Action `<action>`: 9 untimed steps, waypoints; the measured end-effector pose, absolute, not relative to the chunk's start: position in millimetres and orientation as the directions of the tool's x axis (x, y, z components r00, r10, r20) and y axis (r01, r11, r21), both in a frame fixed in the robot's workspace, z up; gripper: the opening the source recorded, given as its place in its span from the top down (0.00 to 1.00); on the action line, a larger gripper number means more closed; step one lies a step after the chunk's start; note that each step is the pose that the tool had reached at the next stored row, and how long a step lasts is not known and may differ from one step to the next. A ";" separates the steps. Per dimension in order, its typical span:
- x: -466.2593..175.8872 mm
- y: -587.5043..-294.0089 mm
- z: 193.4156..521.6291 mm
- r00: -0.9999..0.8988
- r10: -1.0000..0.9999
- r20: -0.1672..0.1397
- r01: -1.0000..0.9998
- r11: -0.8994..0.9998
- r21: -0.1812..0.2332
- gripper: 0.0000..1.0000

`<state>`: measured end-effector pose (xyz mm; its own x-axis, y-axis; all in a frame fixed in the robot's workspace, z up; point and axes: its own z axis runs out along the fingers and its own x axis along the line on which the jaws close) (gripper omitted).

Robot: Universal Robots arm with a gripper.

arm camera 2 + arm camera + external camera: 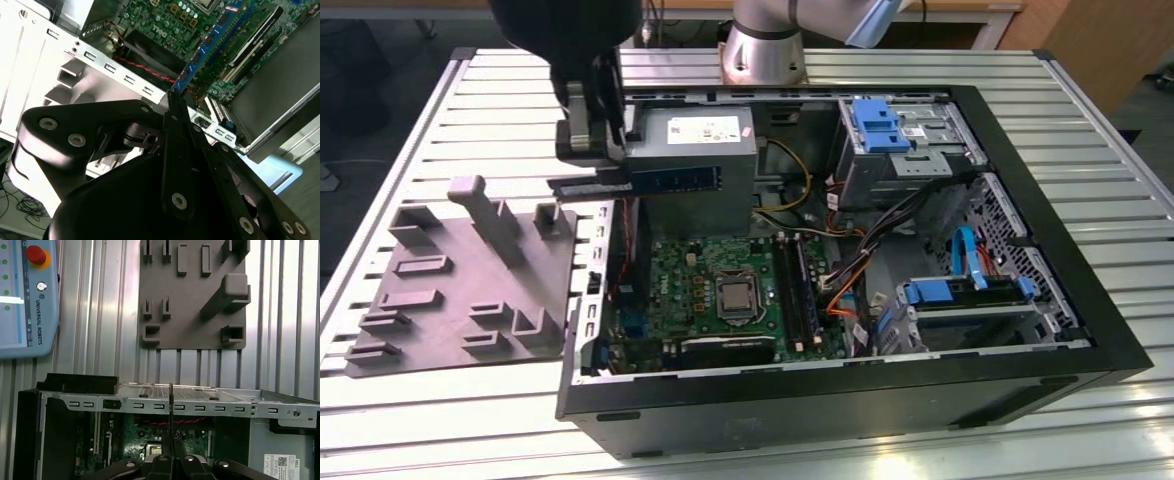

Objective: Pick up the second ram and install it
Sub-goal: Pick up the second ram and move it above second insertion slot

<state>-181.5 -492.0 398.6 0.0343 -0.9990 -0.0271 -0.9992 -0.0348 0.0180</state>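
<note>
A: Above the open case (854,400), just beside the grey power-supply box (694,135), spotted the second ram (674,179), held level.
B: Held how?
A: Pinched near the middle by the gripper (604,170), clamped tight on the board.
B: Seated?
A: Not yet. Hung over the motherboard (707,290), clear of its slots.

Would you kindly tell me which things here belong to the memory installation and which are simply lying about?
Part of the job:
- memory stick, held in the shut gripper
- black memory slots on the motherboard

Just lying about:
- grey parts tray
- power supply box
- blue drive brackets
- control tablet
</note>
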 end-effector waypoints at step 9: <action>-164.7 -491.1 398.3 0.034 -0.999 -0.027 -0.999 -0.035 0.018 0.89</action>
<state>-164.7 -491.1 398.3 0.0343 -0.9990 -0.0271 -0.9992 -0.0348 0.0180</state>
